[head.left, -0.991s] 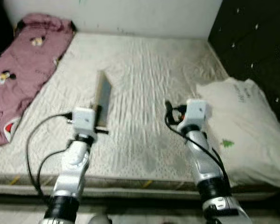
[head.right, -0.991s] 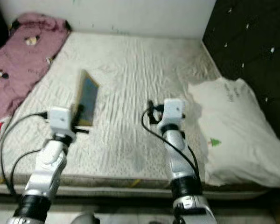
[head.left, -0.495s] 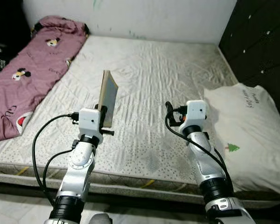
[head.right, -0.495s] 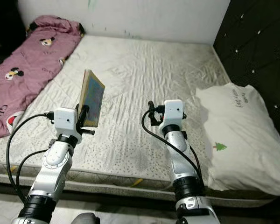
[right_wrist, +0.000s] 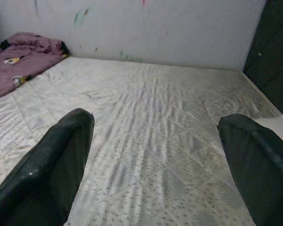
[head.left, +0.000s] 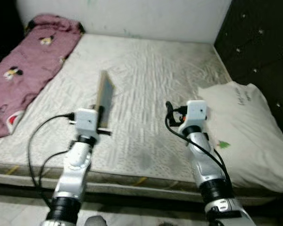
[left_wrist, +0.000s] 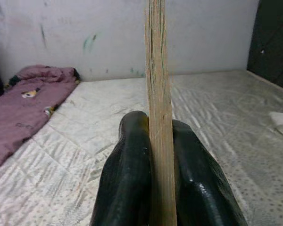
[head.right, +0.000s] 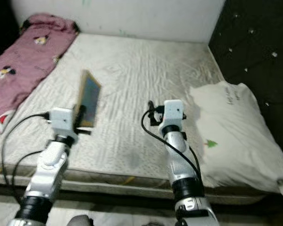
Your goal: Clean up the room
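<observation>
Clamped on a thin book, the left gripper holds it off the mattress beneath, not yet put away, while the right gripper gapes wide and empty.

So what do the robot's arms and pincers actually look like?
Both arms are jointed silver metal with dark bands near the base, each ending in a white boxy wrist unit. Loose black cables loop alongside. The left gripper and right gripper each have two long, glossy black fingers.

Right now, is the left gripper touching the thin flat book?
Touching. In the left wrist view both black fingers of the left gripper press against the thin flat book.
</observation>
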Controlling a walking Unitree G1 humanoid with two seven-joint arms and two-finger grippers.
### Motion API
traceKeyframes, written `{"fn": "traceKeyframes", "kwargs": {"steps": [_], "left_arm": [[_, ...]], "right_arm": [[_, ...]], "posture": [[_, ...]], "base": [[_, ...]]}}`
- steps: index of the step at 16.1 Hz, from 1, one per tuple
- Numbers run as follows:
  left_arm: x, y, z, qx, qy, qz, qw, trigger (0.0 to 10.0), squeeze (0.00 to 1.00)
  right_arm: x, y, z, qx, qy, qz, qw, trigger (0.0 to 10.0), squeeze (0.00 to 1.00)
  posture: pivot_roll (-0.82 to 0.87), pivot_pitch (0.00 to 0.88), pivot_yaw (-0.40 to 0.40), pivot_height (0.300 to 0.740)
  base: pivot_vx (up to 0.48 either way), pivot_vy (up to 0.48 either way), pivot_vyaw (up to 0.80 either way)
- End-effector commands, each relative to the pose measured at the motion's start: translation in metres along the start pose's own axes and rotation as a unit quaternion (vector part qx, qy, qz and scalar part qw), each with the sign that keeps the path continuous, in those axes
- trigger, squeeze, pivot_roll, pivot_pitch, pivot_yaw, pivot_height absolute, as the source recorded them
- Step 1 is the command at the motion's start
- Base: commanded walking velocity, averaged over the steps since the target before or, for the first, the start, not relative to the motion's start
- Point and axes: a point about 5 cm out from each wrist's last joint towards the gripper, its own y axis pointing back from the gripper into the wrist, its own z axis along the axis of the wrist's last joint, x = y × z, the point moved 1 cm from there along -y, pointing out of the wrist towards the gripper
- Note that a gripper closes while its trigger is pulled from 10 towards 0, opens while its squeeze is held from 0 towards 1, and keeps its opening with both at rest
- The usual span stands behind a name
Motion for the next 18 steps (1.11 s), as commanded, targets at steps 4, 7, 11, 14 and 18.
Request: {"fn": "traceKeyframes", "kwargs": {"steps": [4,7,11,14,18], "left_arm": [[-0.0079,-0.0043,0.0102,-0.021,0.002,-0.011,1.0,10.0,0.0],[-0.0076,-0.0044,0.0101,-0.021,0.002,-0.011,1.0,10.0,0.0],[-0.0079,-0.0041,0.0117,-0.029,0.012,-0.01,0.999,10.0,0.0],[-0.008,-0.0035,0.0118,-0.029,0.014,-0.011,0.999,10.0,0.0],[-0.0087,-0.0036,0.0114,-0.028,0.013,-0.015,0.999,10.0,0.0]], "right_arm": [[-0.0072,-0.0007,0.0009,0.0,0.004,-0.009,1.0,10.0,0.0],[-0.0072,-0.0007,0.0007,0.0,0.003,-0.01,1.0,10.0,0.0],[-0.0073,-0.0004,0.0003,0.001,0.002,-0.01,1.0,10.0,0.0],[-0.0072,0.0002,-0.0002,0.002,0.002,-0.009,1.0,10.0,0.0],[-0.0071,0.0002,-0.0005,0.002,0.002,-0.01,1.0,10.0,0.0]], "posture": [[0.06,0.0,-0.021,0.74],[0.06,0.0,-0.02,0.74],[0.06,0.0,-0.018,0.74],[0.06,0.0,-0.018,0.74],[0.06,0.0,-0.018,0.74]], "base": [[0.0,-0.317,0.0],[0.0,-0.335,0.0],[0.0,-0.187,0.0],[0.0,0.0,0.0],[0.0,0.0,0.0]]}}
